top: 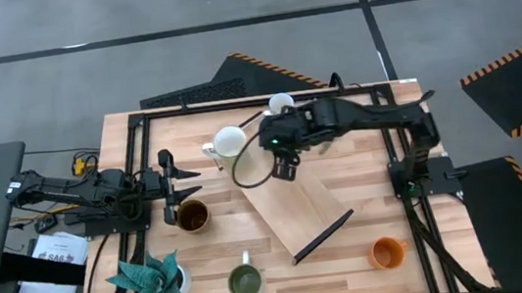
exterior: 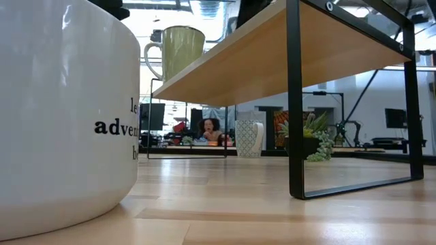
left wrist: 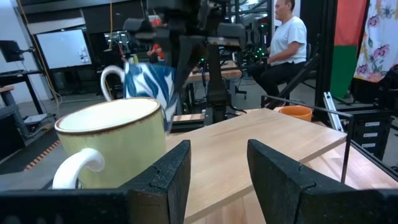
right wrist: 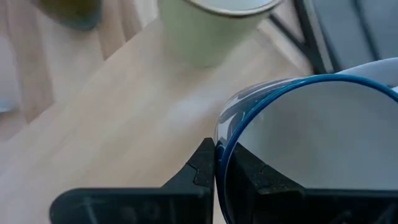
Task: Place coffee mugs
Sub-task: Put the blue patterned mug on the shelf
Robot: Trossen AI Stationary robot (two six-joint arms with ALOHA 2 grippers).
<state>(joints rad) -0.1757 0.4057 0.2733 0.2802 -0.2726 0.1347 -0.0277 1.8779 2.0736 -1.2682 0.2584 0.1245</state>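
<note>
My right gripper (top: 285, 166) hangs over the wooden shelf (top: 303, 211) at mid-table, shut on a white mug with a blue rim and blue pattern (right wrist: 311, 143), which also shows in the left wrist view (left wrist: 149, 87). The cream mug (top: 230, 140) stands beside it on the shelf. My left gripper (left wrist: 217, 168) is open at the table's left side, next to the dark brown mug (top: 192, 214), and touches nothing. The green mug (top: 245, 282) and the orange mug (top: 386, 251) stand near the near edge. Another white mug (top: 281, 103) stands at the far edge. My right gripper pinches the blue-rimmed mug's rim (right wrist: 219, 149), with one finger inside the mug and one outside. The fingers come from above, pointing down. The mug hangs upright below them, its opening facing up. My gripper holds it up, so it does not stand on the shelf.
A teal folded-paper plant (top: 148, 278) sits at the near left corner. A dark rod (top: 323, 236) lies along the shelf's near end. A large white mug with lettering (exterior: 61, 116) fills the low view's left. A seated person (left wrist: 283, 37) is beyond the table.
</note>
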